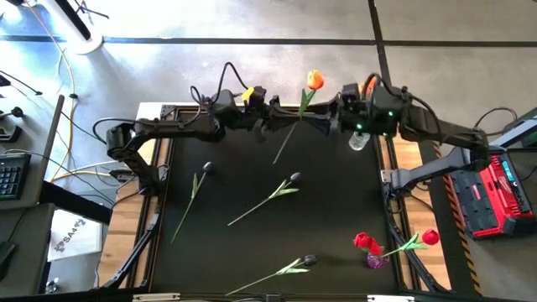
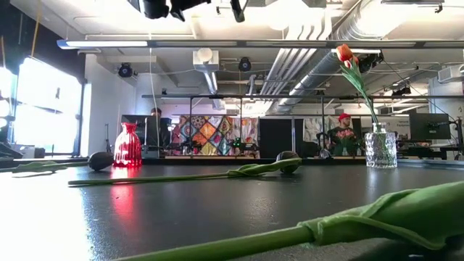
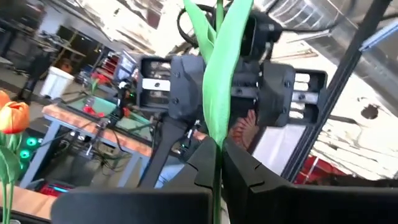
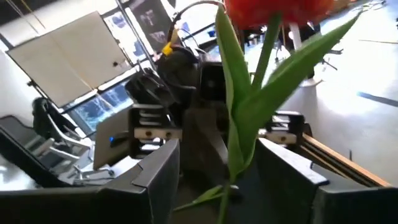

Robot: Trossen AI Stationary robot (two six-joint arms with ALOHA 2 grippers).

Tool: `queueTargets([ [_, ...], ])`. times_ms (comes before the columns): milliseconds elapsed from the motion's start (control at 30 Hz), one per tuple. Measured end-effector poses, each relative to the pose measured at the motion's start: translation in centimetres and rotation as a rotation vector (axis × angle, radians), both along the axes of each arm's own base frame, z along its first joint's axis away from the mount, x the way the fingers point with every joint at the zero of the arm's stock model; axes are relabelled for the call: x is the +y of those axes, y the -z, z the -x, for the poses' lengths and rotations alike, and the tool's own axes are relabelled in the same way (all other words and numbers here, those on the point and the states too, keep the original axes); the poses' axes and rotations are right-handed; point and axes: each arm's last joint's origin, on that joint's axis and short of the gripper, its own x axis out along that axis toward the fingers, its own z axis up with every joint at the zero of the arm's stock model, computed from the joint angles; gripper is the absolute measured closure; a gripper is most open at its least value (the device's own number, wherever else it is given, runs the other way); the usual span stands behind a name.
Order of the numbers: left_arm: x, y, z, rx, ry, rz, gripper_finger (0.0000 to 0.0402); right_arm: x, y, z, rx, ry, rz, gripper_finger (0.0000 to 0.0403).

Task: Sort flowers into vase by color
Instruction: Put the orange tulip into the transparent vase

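Seen from above, two dark robot arms meet over the far edge of a black counter [image 1: 252, 193], and between them an orange tulip [image 1: 314, 80] is held in the air, its head pointing away past the far edge and its thin stem slanting down toward the counter's middle. The left claw [image 1: 277, 117] is pinched shut on the stem — its own wrist camera shows the green stem and leaf rising straight out from between its closed dark fingers [image 3: 249, 171]. The right claw [image 1: 323, 122] faces it from the other side with its fingers [image 4: 155, 177] spread wide on either side of the stem and leaves; whether they touch the stem cannot be told. Just beside the right claw, at the far right corner of the counter, stands a clear glass vase [image 1: 358, 140], which the table-level camera shows already holding one orange tulip [image 2: 345, 55] upright. At the near right corner a small purple-looking vase [image 1: 376, 260] holds red tulips [image 1: 363, 242]. Three dark-headed tulips [image 1: 294, 178] lie flat on the counter — one toward the left edge, one near the middle and one along the near edge.
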Motion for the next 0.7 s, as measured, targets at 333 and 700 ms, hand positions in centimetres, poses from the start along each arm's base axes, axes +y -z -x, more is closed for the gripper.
queueTargets([
  [333, 1.7, 0.1, 0.7, 0.024, 0.105, -0.013, 0.0401, -2.0, 1.0, -2.2, 0.012, 0.006, -0.001, 0.0248],
  [700, 2.9, 0.7, 0.8, 0.099, 0.065, -0.012, 0.0368, -2.5, 1.8, -2.7, 0.081, 0.059, 0.040, 0.0388],
])
